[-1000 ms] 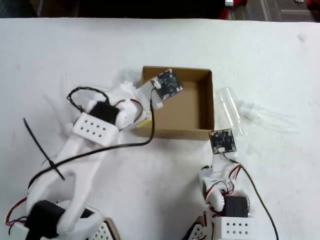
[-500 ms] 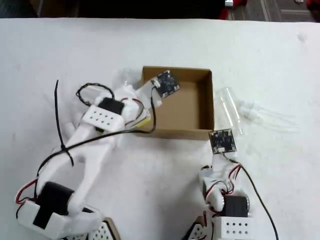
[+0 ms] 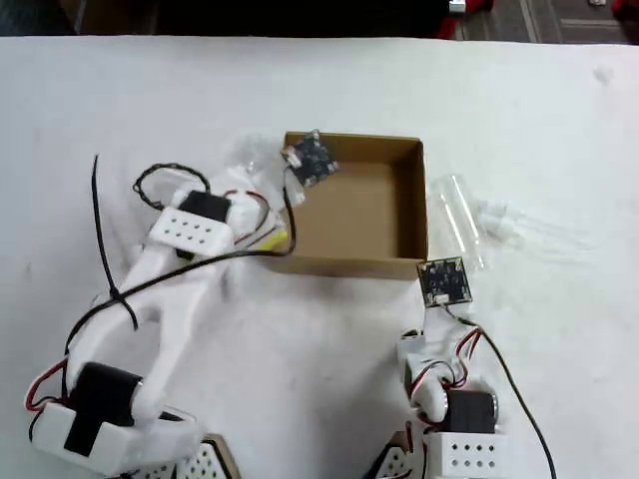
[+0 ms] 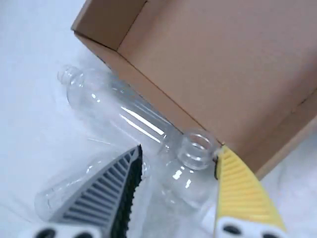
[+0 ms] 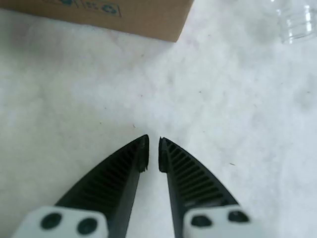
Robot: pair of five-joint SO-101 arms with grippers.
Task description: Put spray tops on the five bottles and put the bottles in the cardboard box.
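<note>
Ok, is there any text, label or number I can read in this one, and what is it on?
Cardboard box, outer side: small printed marks, partly cut off and too blurred to read.
Clear bottles: no label or print on them.
Camera board on an arm's wrist: any marking on it is too small to read.
So there is no text that can be quoted.
</note>
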